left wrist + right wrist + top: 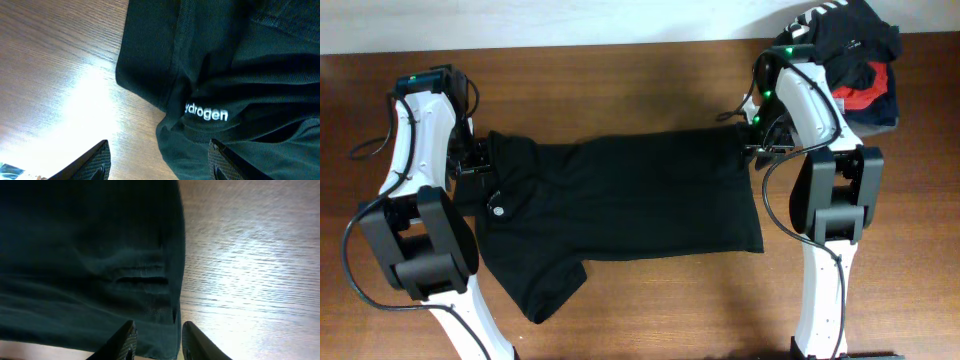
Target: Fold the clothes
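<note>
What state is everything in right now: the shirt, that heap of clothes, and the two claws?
Shirt: folded in half lengthwise, one sleeve sticking out.
Clothes pile: crumpled in a heap, unfolded.
Left gripper: wide open, at the shirt's collar end.
Right gripper: slightly open, above the shirt's hem edge.

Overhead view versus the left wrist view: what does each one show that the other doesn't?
Only overhead: the whole black shirt folded in half, the left arm and right arm, and a clothes pile in the far right corner. Only left wrist: white "hydrogen" lettering on the fabric, with the left gripper's fingers at the bottom edge. Both: black shirt on the wooden table.
</note>
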Controlling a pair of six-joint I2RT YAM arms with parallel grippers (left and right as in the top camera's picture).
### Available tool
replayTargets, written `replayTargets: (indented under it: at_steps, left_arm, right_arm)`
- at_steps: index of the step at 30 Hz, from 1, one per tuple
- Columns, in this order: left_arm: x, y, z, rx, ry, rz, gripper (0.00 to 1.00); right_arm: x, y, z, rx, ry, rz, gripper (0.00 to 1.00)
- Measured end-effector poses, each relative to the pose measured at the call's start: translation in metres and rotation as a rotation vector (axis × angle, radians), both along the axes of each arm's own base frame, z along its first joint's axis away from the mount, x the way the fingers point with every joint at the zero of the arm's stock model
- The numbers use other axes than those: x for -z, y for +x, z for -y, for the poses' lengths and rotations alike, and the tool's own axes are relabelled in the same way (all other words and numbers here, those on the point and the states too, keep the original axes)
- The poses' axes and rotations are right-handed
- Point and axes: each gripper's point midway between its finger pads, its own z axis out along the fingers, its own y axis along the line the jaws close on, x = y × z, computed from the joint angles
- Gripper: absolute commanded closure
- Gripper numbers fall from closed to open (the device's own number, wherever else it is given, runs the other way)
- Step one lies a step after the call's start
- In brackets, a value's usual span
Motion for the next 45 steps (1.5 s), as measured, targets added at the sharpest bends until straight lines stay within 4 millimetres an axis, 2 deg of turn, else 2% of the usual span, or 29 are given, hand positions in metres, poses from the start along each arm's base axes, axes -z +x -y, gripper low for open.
replayTargets:
  at_steps: [3, 6, 9, 12, 16, 19, 22, 25, 26, 29, 32, 34, 38, 39, 42, 45]
  left_arm:
    - [-0.008, 0.004, 0.000, 0.000, 0.002, 0.015, 0.36]
    - [-0.028, 0.018, 0.000, 0.004, 0.010, 0.085, 0.31]
    - [-0.068, 0.033, 0.006, 0.019, 0.016, 0.216, 0.27]
    - [-0.124, 0.036, 0.017, 0.044, 0.028, 0.383, 0.25]
    - [-0.198, 0.019, 0.037, 0.083, 0.015, 0.589, 0.25]
    - [-0.234, -0.002, 0.053, 0.116, -0.003, 0.675, 0.24]
    - [-0.244, -0.021, 0.070, 0.146, -0.029, 0.674, 0.24]
    - [-0.236, -0.034, 0.086, 0.167, -0.054, 0.617, 0.24]
    - [-0.232, -0.035, 0.090, 0.171, -0.059, 0.603, 0.24]
    - [-0.209, -0.040, 0.100, 0.175, -0.074, 0.529, 0.24]
    - [-0.179, -0.047, 0.105, 0.158, -0.081, 0.438, 0.24]
    - [-0.152, -0.051, 0.109, 0.136, -0.089, 0.383, 0.24]
    - [-0.096, -0.064, 0.123, 0.108, -0.149, 0.296, 0.27]
    - [-0.080, -0.072, 0.130, 0.105, -0.176, 0.273, 0.28]
    - [-0.050, -0.098, 0.148, 0.099, -0.238, 0.222, 0.29]
    - [-0.026, -0.134, 0.163, 0.089, -0.275, 0.150, 0.29]
  right_arm:
    - [-0.023, 0.009, 0.002, 0.009, 0.008, 0.041, 0.65]
    - [-0.058, 0.028, 0.002, 0.014, 0.015, 0.150, 0.64]
    - [-0.097, 0.046, 0.000, 0.014, 0.029, 0.291, 0.62]
    - [-0.134, 0.045, -0.001, 0.019, 0.040, 0.385, 0.62]
    - [-0.183, 0.034, -0.002, 0.024, 0.047, 0.498, 0.62]
    - [-0.226, 0.020, -0.001, 0.032, 0.051, 0.599, 0.59]
    - [-0.268, 0.000, -0.001, 0.038, 0.053, 0.701, 0.57]
    - [-0.304, -0.034, 0.002, 0.054, 0.037, 0.787, 0.49]
    - [-0.310, -0.047, 0.003, 0.064, 0.028, 0.795, 0.45]
    - [-0.307, -0.086, 0.007, 0.091, 0.004, 0.760, 0.41]
    - [-0.280, -0.112, 0.011, 0.122, -0.016, 0.662, 0.40]
    - [-0.247, -0.122, 0.012, 0.139, -0.034, 0.544, 0.40]
    - [-0.178, -0.119, 0.011, 0.155, -0.047, 0.378, 0.40]
    - [-0.156, -0.120, 0.010, 0.160, -0.045, 0.338, 0.40]
    - [-0.111, -0.124, 0.007, 0.173, -0.036, 0.266, 0.40]
    - [-0.080, -0.131, 0.003, 0.186, -0.021, 0.228, 0.40]
